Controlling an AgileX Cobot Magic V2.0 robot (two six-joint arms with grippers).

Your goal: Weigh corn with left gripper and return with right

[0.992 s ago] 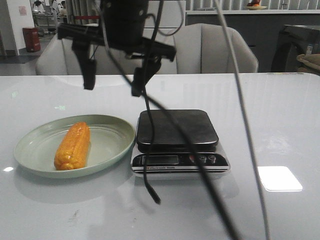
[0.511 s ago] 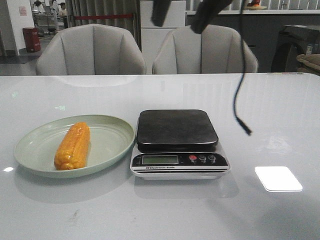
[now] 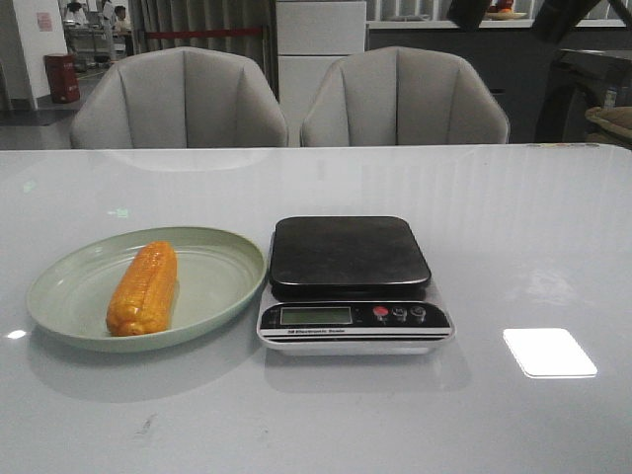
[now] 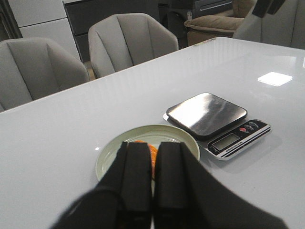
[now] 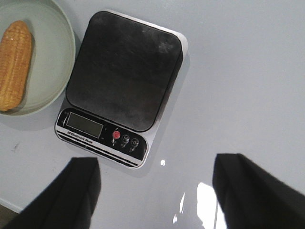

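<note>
Front view: the corn lies lengthwise on the pale green plate, which sits touching the left side of the kitchen scale on the white table. The scale's dark platform is bare, and the weighing is over. Two dark shapes at the top right edge are probably arm parts, too cropped to identify.

Left wrist view: the left gripper hangs above the table with its fingers pressed together, nothing between them. The cob peeks out just beyond the fingertips, with the scale further off to one side. To lift the cob cleanly, the jaws would need to open wider than the cob, straddle it across its middle and close firmly enough that the rounded cob does not roll.

Right wrist view: the right gripper looks straight down on the scale, fingers spread wide and empty. It seems best kept high and clear of the platform, now that the cob is back on the plate.
</note>
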